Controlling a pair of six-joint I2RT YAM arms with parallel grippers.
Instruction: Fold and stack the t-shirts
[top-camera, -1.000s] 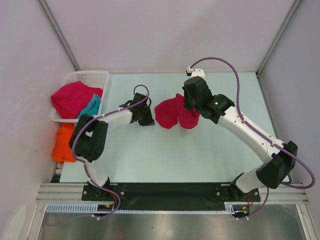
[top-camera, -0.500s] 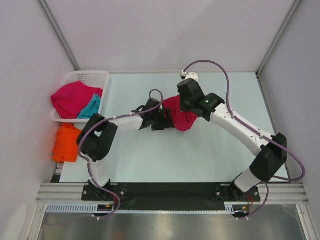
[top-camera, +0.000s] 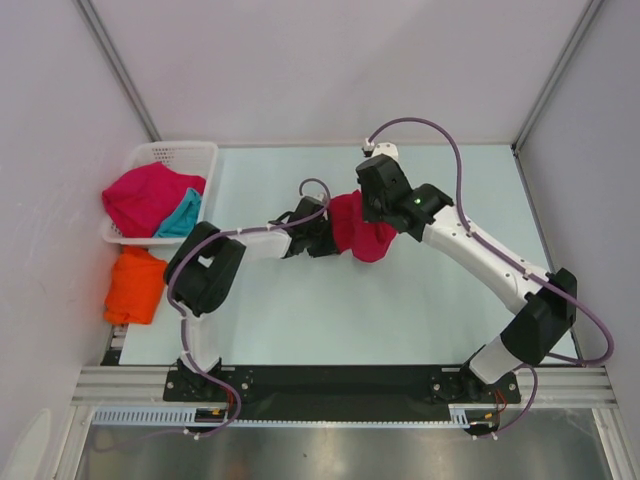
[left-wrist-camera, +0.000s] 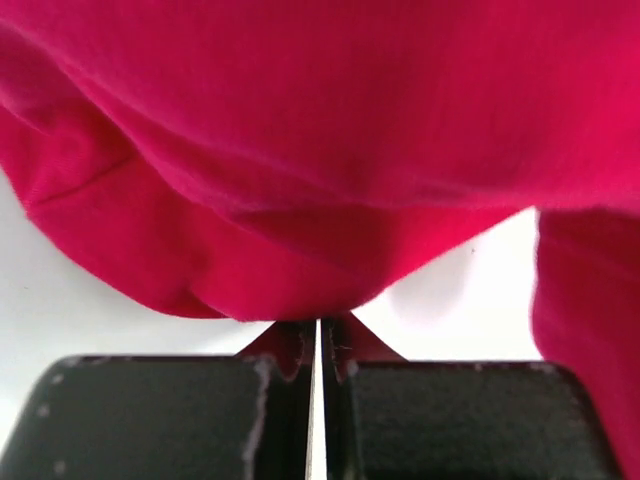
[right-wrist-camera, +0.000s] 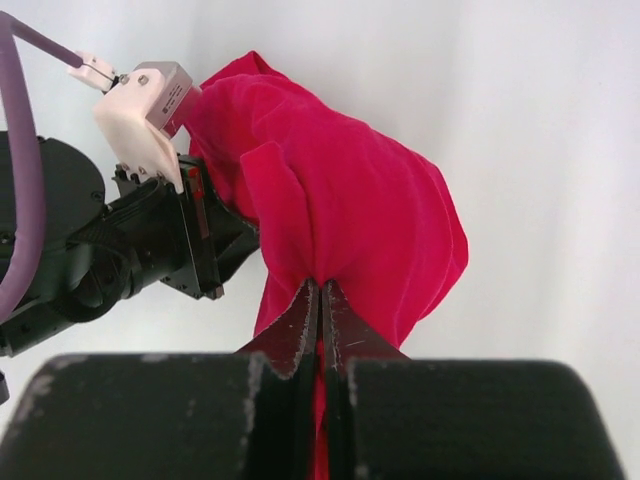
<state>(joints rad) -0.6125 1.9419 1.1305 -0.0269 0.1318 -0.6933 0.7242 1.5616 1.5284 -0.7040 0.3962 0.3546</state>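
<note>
Left jaws: my left gripper (left-wrist-camera: 318, 332) is pressed together, pinching a small fold at the edge of the crimson t-shirt (left-wrist-camera: 300, 150)
Right jaws: my right gripper (right-wrist-camera: 320, 296) is closed tight on a fold of the same garment; black flat fingers
Garment position: bunched between both grippers at mid-table (top-camera: 400, 300)
Garment axis: long axis roughly near-to-far, tilted; rounded lobe points near-right
Garment texture: soft matte cloth; deep creases, curved hanging edges
Left edge: orange t-shirt (top-camera: 135, 285), flat folded slab
Far left: white lattice basket (top-camera: 170, 155); second crimson t-shirt (top-camera: 145, 195) and teal t-shirt (top-camera: 182, 215) heaped in it
</note>
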